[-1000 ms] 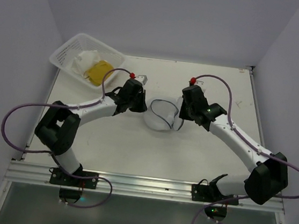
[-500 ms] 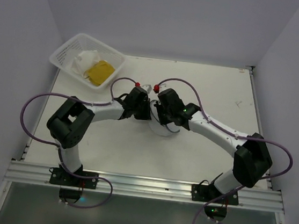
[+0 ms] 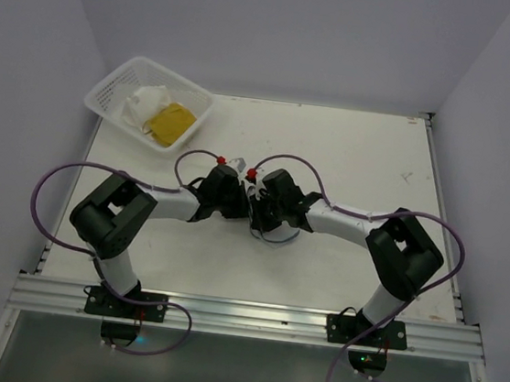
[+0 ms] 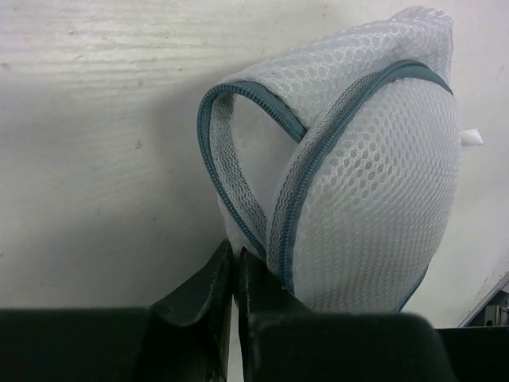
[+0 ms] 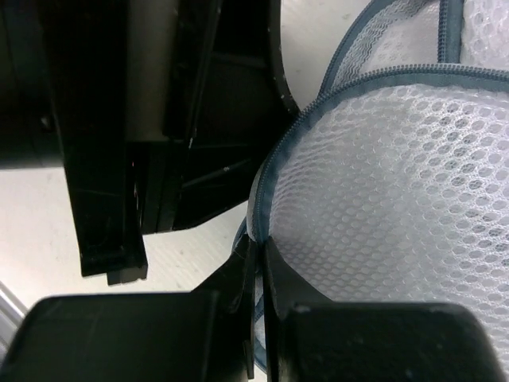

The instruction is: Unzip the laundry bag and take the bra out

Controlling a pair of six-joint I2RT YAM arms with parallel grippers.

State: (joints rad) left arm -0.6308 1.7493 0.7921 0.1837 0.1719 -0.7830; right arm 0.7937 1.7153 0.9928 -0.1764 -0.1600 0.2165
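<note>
White mesh fills both wrist views: the laundry bag [image 4: 374, 191] is held at the middle of the table [image 3: 351, 156], squeezed between the two arms and almost hidden by them in the top view. Both arms are folded sharply at the elbow and turned inward, so that the wrists meet nearly head-on at the table's centre, the left arm reaching from the left and the right arm from the right.

The left gripper [image 4: 234, 256] is clenched, its fingers pressed together on the bag's edge where the teal-grey zipper rim [image 4: 318, 151] runs down into them. Above that grip the rim is seen split into two bands that spread apart into a loop.

The right gripper [image 5: 259, 255] is likewise clamped tight, with the zipper-edged mesh pinched between its fingertips. The black body of the left gripper is seen just beside it in the right wrist view.

At the far left corner of the table, well apart from the arms, a white lattice basket [image 3: 110, 91] is set, with a white cloth [image 3: 145, 105] and a yellow item [image 3: 169, 122] lying inside it.
</note>
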